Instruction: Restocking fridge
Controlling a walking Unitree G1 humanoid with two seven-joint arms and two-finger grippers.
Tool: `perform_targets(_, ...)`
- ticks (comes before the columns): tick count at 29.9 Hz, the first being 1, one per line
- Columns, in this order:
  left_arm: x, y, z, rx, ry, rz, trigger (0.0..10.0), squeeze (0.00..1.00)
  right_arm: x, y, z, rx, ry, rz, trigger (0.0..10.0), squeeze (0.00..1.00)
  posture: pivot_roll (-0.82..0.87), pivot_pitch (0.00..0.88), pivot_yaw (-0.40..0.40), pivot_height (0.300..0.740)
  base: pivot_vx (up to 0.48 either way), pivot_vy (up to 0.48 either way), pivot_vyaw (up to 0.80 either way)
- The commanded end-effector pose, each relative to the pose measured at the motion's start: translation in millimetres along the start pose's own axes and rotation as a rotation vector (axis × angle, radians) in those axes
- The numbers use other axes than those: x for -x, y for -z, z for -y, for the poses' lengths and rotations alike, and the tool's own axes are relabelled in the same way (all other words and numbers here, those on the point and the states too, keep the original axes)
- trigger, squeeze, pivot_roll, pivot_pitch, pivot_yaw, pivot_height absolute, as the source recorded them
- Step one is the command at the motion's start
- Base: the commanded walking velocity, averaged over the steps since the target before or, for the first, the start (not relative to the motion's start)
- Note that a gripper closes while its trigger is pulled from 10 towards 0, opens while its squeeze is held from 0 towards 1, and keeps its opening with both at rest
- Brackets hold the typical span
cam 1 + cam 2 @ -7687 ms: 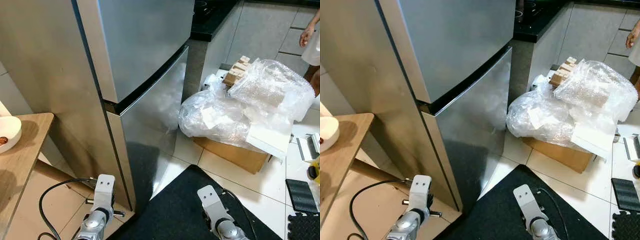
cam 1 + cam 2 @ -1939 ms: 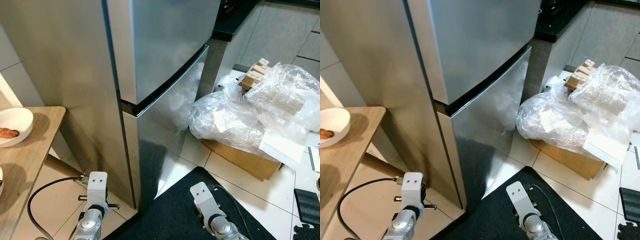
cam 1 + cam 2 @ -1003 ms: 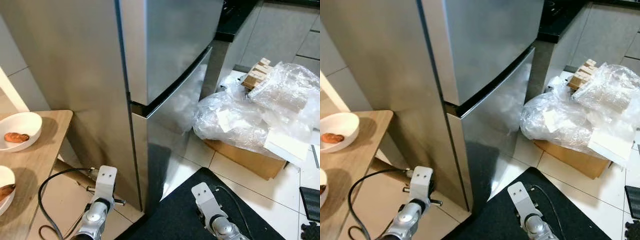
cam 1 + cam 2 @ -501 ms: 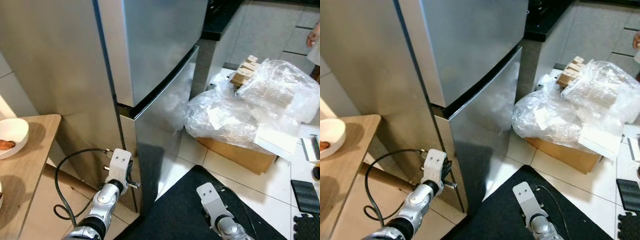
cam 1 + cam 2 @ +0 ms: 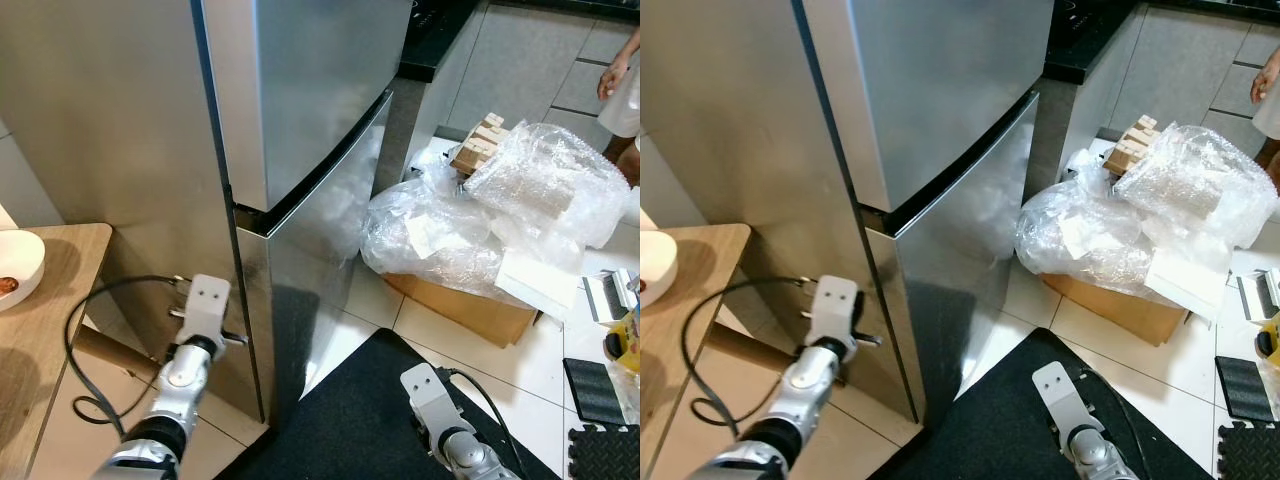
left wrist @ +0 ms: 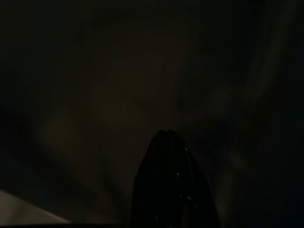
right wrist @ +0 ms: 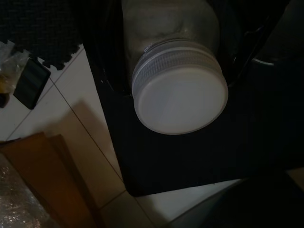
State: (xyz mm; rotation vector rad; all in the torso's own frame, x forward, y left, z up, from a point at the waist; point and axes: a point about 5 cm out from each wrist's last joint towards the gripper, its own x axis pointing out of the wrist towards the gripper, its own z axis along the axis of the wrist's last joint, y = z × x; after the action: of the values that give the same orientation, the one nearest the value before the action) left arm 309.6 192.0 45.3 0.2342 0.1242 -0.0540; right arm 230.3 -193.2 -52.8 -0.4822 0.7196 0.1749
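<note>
Between the right tool's fingers, a white-lidded jar.

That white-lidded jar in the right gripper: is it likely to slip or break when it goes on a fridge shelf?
The jar looks like clear glass or hard plastic, so probably rigid and possibly breakable. Its smooth wall may slip; the ribbed white lid offers better purchase. Being round, it would likely roll if laid sideways.

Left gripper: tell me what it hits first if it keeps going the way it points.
Probably the fridge. The left gripper is raised close beside the lower door's left edge, aimed at it; the wrist view is too dark to confirm depth.
</note>
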Motion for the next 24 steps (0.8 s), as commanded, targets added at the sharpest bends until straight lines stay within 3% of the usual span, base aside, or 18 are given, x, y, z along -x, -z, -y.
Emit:
perform_targets(1,8.0,11,-11.6,-0.024,-0.052,-0.052,10.0,0.00,0.1,-1,-4.8,0.010,-0.013,0.007,10.0,0.00,-0.08,0.079,-0.019,0.740,0.000,0.000,0.00)
perform_targets(4,10.9,15,-14.9,-0.022,-0.072,-0.067,10.0,0.00,0.1,-1,-5.9,0.008,-0.015,0.008,10.0,0.00,-0.08,0.079,-0.019,0.740,0.000,0.000,0.00)
perform_targets(7,19.2,25,-22.5,0.029,-0.144,-0.116,10.0,0.00,0.6,0,-8.2,0.004,-0.019,0.007,10.0,0.00,-0.08,0.081,-0.020,0.740,0.000,0.000,0.00)
perform_targets(10,19.9,25,-21.4,0.070,-0.134,-0.101,10.0,0.00,0.6,0,-9.0,0.005,-0.023,0.007,10.0,0.00,-0.07,0.081,-0.022,0.740,0.000,0.000,0.00)
perform_targets(13,19.4,18,-4.6,0.123,0.065,-0.032,10.0,0.00,0.2,-2,-9.2,0.005,-0.024,0.010,10.0,0.00,-0.08,0.079,-0.021,0.740,0.000,0.000,0.00)
perform_targets(14,21.6,18,0.6,0.130,0.150,-0.025,10.0,0.00,-0.1,-2,-8.9,0.004,-0.023,0.012,10.0,0.00,-0.08,0.079,-0.019,0.740,0.000,0.000,0.00)
perform_targets(15,28.0,20,7.3,0.167,0.306,-0.033,10.0,0.00,-0.5,-3,-8.2,0.003,-0.021,0.014,10.0,0.00,-0.09,0.078,-0.017,0.740,0.000,0.000,0.00)
perform_targets(16,30.7,21,9.1,0.180,0.363,-0.037,10.0,0.00,-0.6,-4,-8.1,0.002,-0.020,0.014,10.0,0.00,-0.09,0.078,-0.016,0.740,0.000,0.000,0.00)
perform_targets(17,30.7,21,9.1,0.180,0.363,-0.037,10.0,0.00,-0.6,-4,-8.1,0.002,-0.020,0.014,10.0,0.00,-0.09,0.078,-0.016,0.740,0.000,0.000,0.00)
perform_targets(20,41.9,18,2.3,0.218,0.506,-0.036,10.0,0.00,-0.4,-3,-6.2,0.000,-0.015,0.014,10.0,0.00,-0.09,0.078,-0.014,0.740,0.000,0.000,0.00)
perform_targets(24,44.1,19,-4.2,0.212,0.517,-0.041,10.0,0.00,-0.2,-2,-5.8,0.000,-0.014,0.013,10.0,0.00,-0.09,0.078,-0.016,0.740,0.000,0.000,0.00)
